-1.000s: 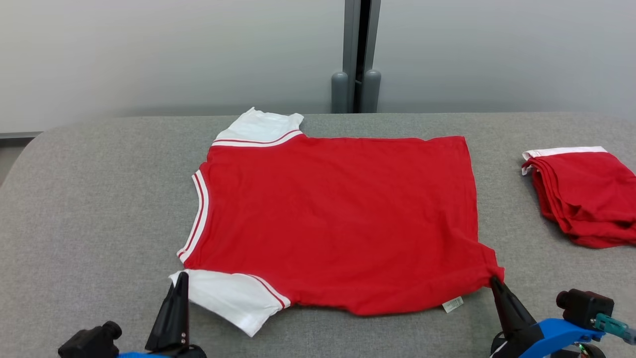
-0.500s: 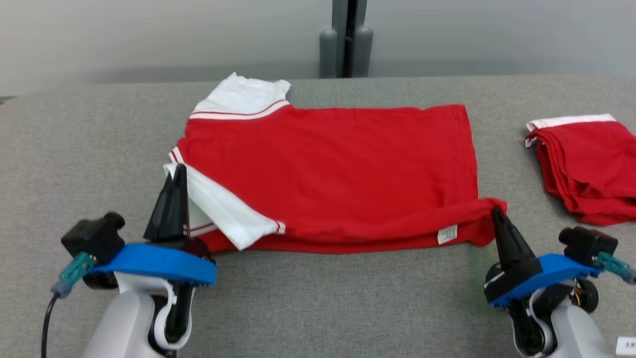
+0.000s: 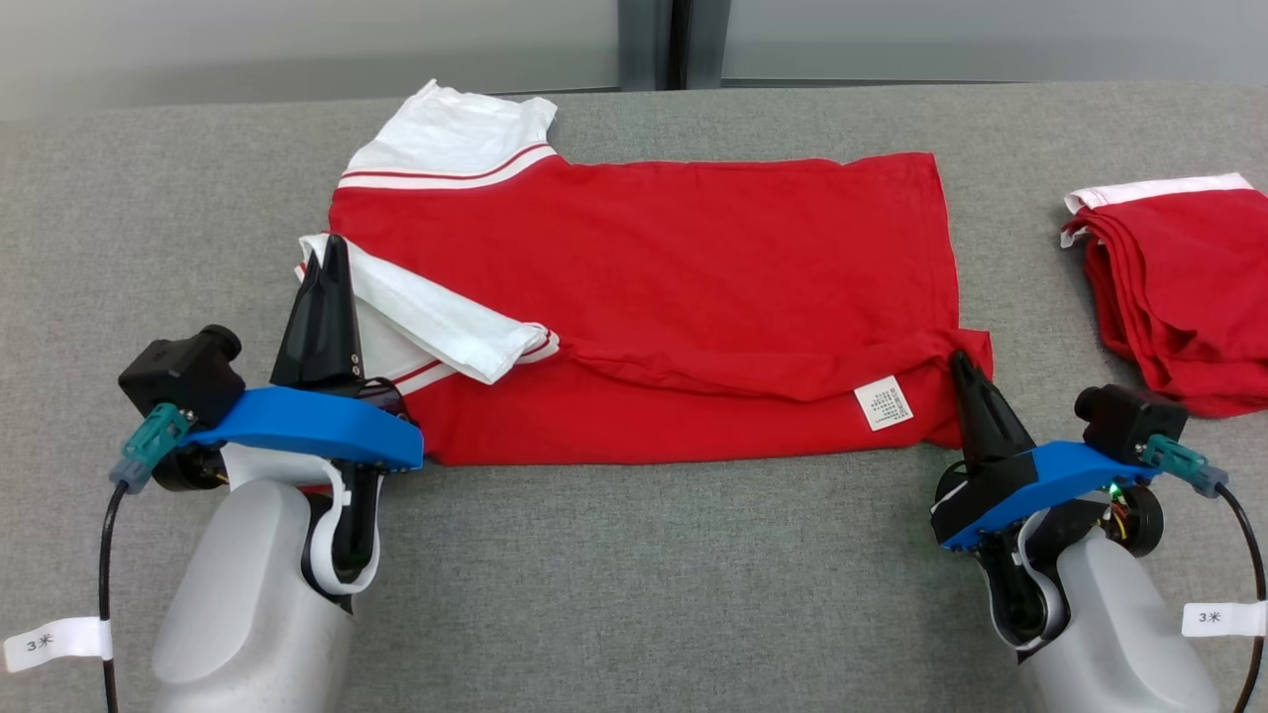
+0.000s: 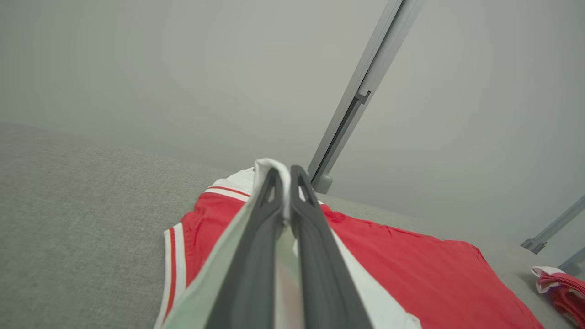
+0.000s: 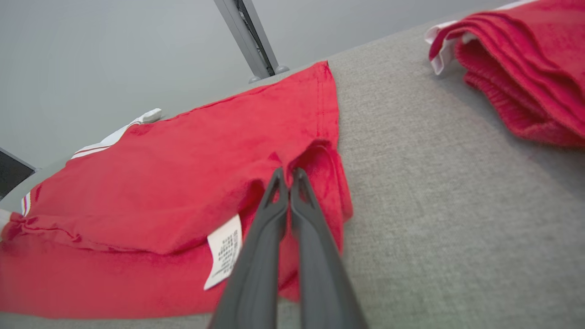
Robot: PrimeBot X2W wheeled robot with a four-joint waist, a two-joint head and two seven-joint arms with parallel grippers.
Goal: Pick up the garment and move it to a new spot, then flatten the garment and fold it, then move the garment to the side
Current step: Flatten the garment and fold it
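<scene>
Since half a second ago both claws have carried the shirt's near edge farther over its body, widening the folded band; the camera has tipped down too.

Head view: the left claw is clamped on the white sleeve. The right claw is clamped on the red hem corner just beside the label. The shirt lies across the middle of the desk, collar end to the left. A pile of red clothes sits well apart on the right.

Left wrist view: the left claw's fingers are nearly together, with white sleeve cloth pinched at their tips.

Right wrist view: the right claw's fingers are all but closed, tips tucked into a puckered red corner of the shirt. The pile lies off to the right across bare desk.

To fold well, I would keep both claws level and moving in step, with a little pull between them. The lifted edge sags and creases midway, and slack would skew the fold line. Lower the edge onto the cloth before letting go.

The shirt's far edge stops short of the desk's back rim, so some reach is left. Bare desk lies toward the robot and on the left. The pile narrows the room on the right.
</scene>
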